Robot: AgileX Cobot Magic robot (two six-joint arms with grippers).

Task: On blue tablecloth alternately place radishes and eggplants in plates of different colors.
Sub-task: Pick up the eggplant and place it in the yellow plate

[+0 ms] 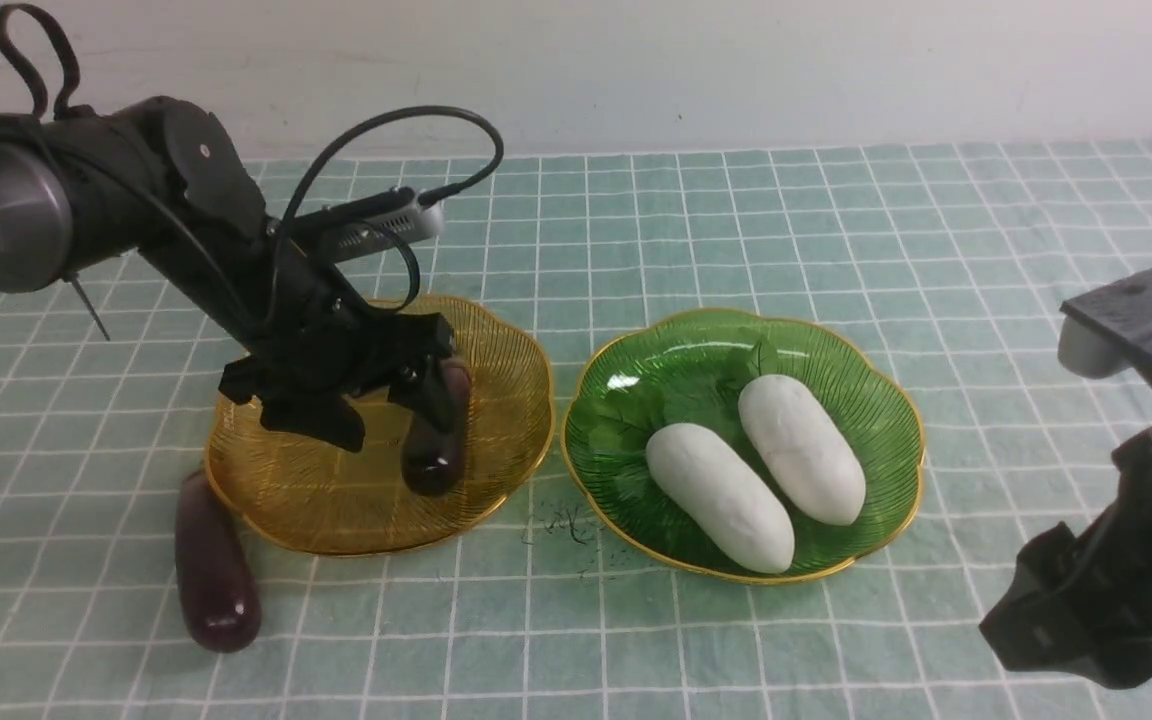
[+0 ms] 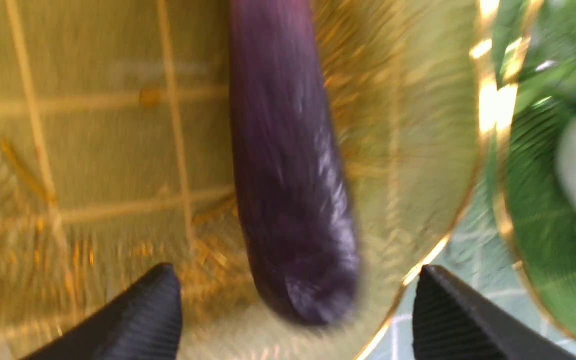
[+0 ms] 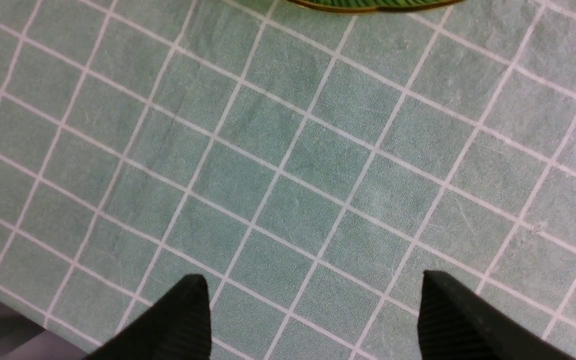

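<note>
right fingers [image 3: 178,325] wide, over blue tablecloth [image 3: 288,165] | left fingers [image 2: 138,320] wide, eggplant [image 2: 288,175] loose between them, in amber plate [image 2: 93,150]

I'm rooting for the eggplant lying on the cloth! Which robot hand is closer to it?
Left. The left gripper hangs over the amber plate, which that eggplant lies beside. The right gripper is far off, on the other side of the green plate.

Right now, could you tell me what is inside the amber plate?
One eggplant is in the amber plate, under the open left gripper, which covers its far end.
</note>
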